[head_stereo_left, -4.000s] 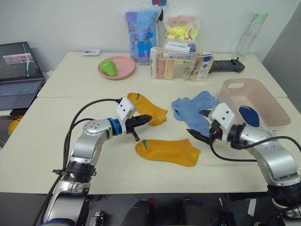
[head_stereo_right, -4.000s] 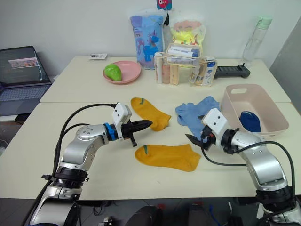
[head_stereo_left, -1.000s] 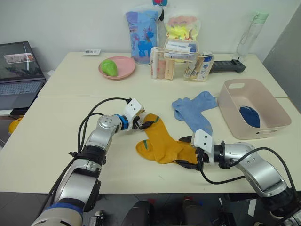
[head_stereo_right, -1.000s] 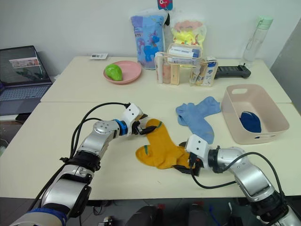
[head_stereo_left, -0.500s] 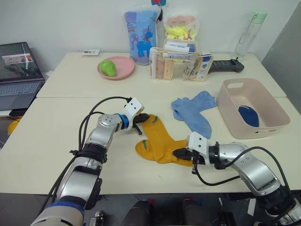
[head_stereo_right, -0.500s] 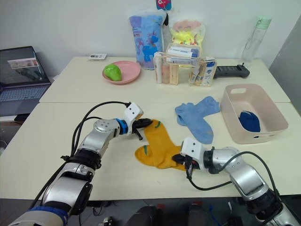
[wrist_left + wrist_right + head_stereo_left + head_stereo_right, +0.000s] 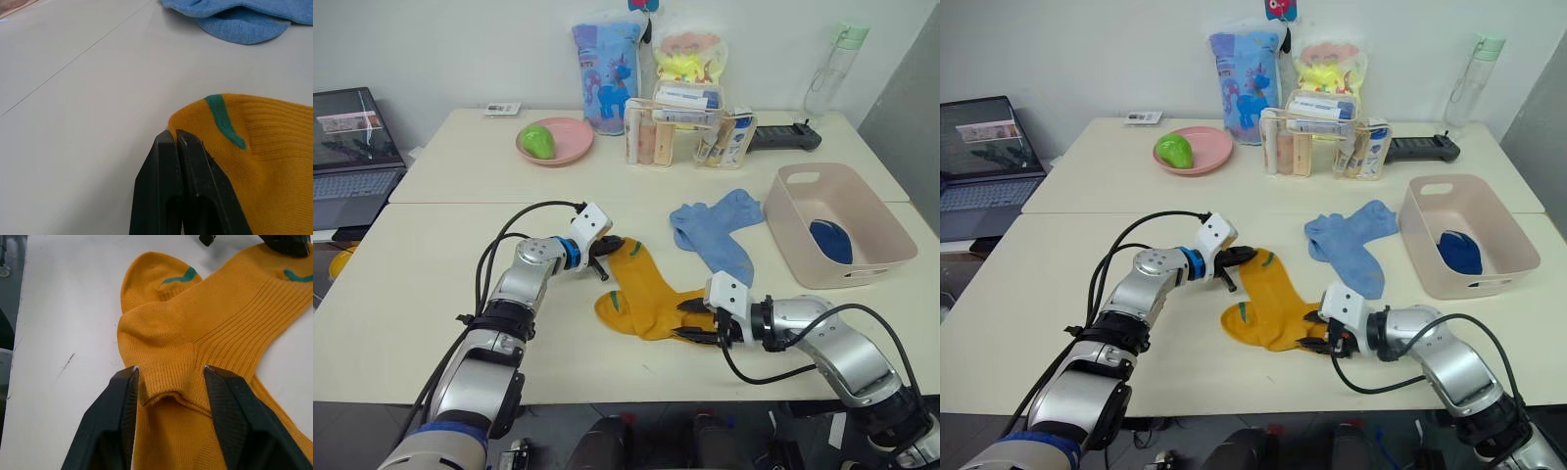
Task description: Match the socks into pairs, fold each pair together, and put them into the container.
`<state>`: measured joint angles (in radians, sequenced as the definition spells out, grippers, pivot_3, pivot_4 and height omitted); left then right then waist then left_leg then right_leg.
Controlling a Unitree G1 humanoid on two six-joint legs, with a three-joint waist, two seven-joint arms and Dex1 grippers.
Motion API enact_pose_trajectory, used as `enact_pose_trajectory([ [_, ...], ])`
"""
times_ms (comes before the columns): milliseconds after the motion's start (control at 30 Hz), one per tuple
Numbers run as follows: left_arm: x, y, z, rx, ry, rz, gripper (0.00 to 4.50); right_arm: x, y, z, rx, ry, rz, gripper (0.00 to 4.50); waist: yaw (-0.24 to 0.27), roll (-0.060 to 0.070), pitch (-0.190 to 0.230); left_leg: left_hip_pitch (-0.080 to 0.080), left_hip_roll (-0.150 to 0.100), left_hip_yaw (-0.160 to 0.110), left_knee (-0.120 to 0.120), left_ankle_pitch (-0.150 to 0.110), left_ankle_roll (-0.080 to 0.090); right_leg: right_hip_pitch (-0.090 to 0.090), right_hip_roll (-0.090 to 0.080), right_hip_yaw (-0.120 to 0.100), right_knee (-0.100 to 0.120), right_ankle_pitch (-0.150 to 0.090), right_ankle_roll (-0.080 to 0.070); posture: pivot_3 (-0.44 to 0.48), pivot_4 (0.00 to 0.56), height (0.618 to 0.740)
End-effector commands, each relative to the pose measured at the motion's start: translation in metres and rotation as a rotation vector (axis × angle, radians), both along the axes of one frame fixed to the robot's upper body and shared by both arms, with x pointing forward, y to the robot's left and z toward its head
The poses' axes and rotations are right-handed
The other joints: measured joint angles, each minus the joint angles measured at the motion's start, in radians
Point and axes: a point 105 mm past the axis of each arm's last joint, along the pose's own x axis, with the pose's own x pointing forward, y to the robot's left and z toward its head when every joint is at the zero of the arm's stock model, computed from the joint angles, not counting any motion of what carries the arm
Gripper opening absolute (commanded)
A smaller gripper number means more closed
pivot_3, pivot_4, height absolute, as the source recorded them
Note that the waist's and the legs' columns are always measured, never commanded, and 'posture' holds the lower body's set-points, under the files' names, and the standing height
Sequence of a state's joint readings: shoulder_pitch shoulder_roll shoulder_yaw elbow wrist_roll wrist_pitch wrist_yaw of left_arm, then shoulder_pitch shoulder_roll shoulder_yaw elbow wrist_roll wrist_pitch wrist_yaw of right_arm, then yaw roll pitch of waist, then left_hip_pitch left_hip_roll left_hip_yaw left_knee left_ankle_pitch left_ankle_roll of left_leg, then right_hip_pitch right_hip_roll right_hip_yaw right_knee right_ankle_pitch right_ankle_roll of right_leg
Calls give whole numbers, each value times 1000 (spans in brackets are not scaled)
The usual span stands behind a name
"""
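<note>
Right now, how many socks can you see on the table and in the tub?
5. Two mustard yellow socks lie overlapped at the front between the tools, two light blue socks lie heaped behind them, and one navy sock is in the pink tub; another may lie hidden beneath it.

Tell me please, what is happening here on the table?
The robot is pairing socks. Its left end effector is shut on the toe of the upper mustard sock, which lies across the lower mustard sock. The right end effector is open at their other end. The light blue socks wait on the table; something navy already lies in the pink container.
</note>
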<state>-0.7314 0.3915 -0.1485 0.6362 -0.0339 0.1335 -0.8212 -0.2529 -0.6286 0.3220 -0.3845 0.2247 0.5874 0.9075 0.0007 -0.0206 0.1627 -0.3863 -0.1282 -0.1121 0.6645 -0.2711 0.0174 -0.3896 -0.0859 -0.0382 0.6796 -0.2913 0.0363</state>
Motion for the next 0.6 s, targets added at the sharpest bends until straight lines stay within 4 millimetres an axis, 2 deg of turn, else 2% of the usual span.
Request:
enact_pose_trajectory([
  [33,0,0,12,-23,-36,-7,0,2,-1,-2,-35,-28,-11,2037,0,0,0,0,0,0,0,0,0,0,0,0,0,0,0,0,150,740],
  [167,-2,-3,11,-25,-33,-17,0,3,-1,-2,-33,-33,-13,2037,0,0,0,0,0,0,0,0,0,0,0,0,0,0,0,0,150,740],
  [200,-2,-3,11,-24,-34,-18,0,4,-1,-1,-27,-36,-19,1871,0,0,0,0,0,0,0,0,0,0,0,0,0,0,0,0,150,740],
  [267,-1,-2,11,-19,-36,-15,0,5,-1,-1,-20,-32,-19,1482,0,0,0,0,0,0,0,0,0,0,0,0,0,0,0,0,150,740],
  [400,-1,-2,11,-16,-36,-14,0,3,-2,0,-12,-29,-9,100,0,0,0,0,0,0,0,0,0,0,0,0,0,0,0,0,150,740],
  [600,-3,1,12,-16,-39,-14,0,-1,1,9,15,-28,5,42,0,0,0,0,0,0,0,0,0,0,0,0,0,0,0,0,150,740],
])
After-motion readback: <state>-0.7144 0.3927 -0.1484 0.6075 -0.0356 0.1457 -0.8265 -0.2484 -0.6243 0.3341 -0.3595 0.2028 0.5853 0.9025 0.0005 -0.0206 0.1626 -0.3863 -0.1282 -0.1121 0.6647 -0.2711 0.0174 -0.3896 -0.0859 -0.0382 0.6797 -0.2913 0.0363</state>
